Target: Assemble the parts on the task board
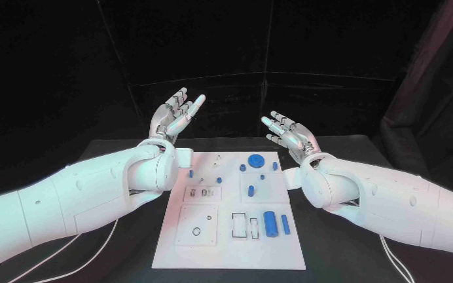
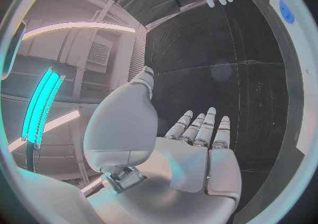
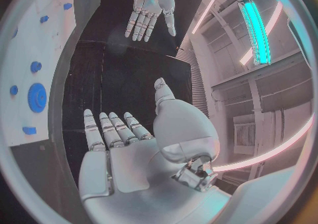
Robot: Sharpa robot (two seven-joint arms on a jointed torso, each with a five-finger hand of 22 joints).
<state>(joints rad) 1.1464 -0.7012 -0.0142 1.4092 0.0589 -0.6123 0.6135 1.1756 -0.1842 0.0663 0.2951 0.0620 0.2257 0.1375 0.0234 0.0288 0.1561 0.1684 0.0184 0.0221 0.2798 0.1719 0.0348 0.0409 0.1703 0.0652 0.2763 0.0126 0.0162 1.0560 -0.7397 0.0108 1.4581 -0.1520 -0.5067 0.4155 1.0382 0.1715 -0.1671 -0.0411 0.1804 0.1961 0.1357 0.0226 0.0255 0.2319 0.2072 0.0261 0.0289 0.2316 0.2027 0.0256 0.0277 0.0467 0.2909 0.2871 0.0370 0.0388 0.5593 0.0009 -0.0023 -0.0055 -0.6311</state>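
- From the head view we see the task board (image 1: 230, 230) at the table's middle, blue parts (image 1: 270, 223) lying on it, and the left hand (image 1: 175, 114) and right hand (image 1: 292, 135) raised beyond its far edge, fingers spread, empty.
- From the left wrist view we see the left hand (image 2: 199, 155) flat, fingers apart.
- From the right wrist view we see the right hand (image 3: 122, 149) likewise wide, the board (image 3: 33, 70) beside it.

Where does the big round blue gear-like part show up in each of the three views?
Head view: the blue gear sits on the far half of the task board, between the two raised hands.
Left wrist view: a blue disc at the circle's rim, probably the same part.
Right wrist view: the gear on the board, beside the right hand.
Shared landmark: the white board.
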